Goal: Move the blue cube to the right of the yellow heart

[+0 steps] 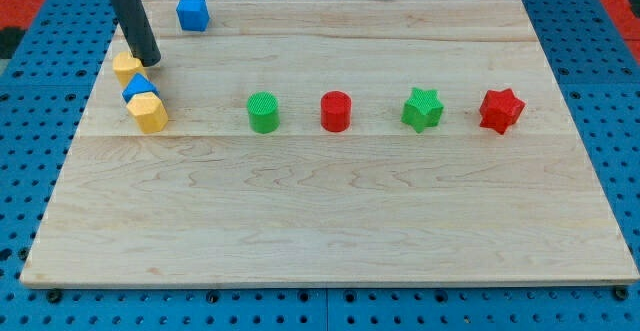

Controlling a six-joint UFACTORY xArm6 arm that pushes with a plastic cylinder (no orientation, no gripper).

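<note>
One blue cube [192, 13], upright, near top-left edge

The dark rod [133, 19] enters from the view's top left, slanting slightly down and rightward; my tip [148, 61] rests at its lower end.

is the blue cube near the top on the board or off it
On the board. The blue cube sits flat on the wooden board near its top edge, apart from the other blocks and from my tip.
</note>
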